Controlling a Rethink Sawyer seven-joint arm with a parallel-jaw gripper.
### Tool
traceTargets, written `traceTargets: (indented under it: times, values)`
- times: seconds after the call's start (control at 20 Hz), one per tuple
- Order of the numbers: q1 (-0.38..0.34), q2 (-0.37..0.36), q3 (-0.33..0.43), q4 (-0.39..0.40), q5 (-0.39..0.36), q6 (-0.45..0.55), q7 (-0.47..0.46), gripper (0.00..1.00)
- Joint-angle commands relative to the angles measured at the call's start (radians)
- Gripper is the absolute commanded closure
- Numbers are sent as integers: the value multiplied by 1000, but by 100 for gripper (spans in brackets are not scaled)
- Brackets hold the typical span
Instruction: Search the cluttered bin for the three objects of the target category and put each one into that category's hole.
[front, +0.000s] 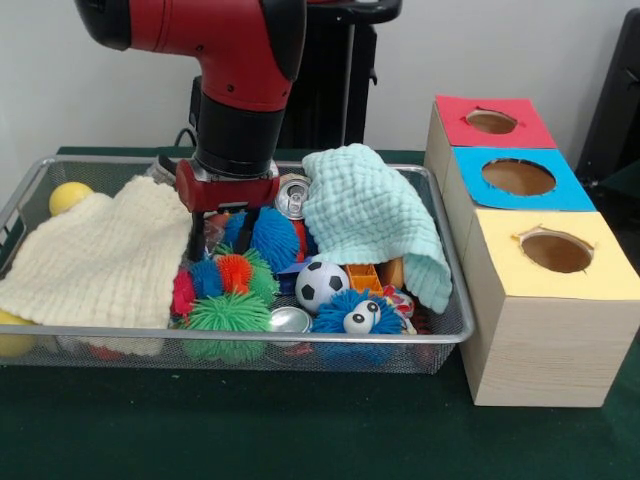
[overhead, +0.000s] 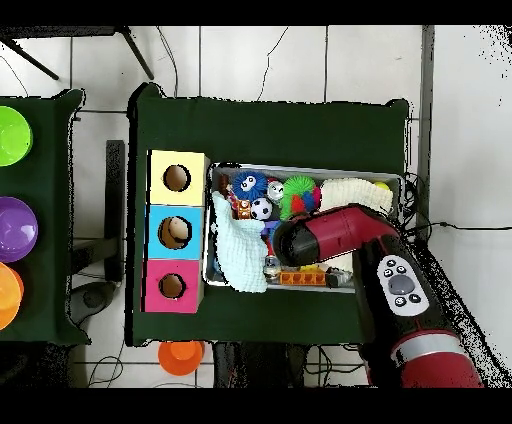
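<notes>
The silver wire-mesh bin (front: 250, 335) is full of toys and two cloths; it also shows in the overhead view (overhead: 310, 169). My gripper (front: 218, 240) reaches down into the toys just left of the bin's middle, beside the cream cloth (front: 110, 255). Spiky balls hide its tips. In the overhead view the red arm (overhead: 330, 240) hides the gripper. I see no see-through bottle with a blue label clearly; the clutter hides them. The blue-surround hole (front: 518, 177) is the middle hole of the wooden box (front: 540, 340), right of the bin, and also shows in the overhead view (overhead: 176, 232).
A pale green cloth (front: 375, 215) is draped over the bin's right part. A metal soda can (front: 293, 195), a soccer ball (front: 321, 285), spiky balls (front: 228, 315) and a yellow ball (front: 68, 196) lie in the bin. The red hole (front: 491, 121) and yellow hole (front: 556, 252) flank the blue one.
</notes>
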Motion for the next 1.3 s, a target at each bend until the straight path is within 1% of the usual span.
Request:
traceTargets:
  times: [0.05,0.2,0.6,0.8,1.3]
  values:
    - [44,56,18,-31,-39,165,-155,0]
    - [55,57,3,-39,-50,186,-156,0]
    - [63,73,-14,-49,-72,190,-149,0]
    - [75,68,-31,-56,-86,203,-149,0]
    - [112,18,-77,-55,-128,194,-129,0]
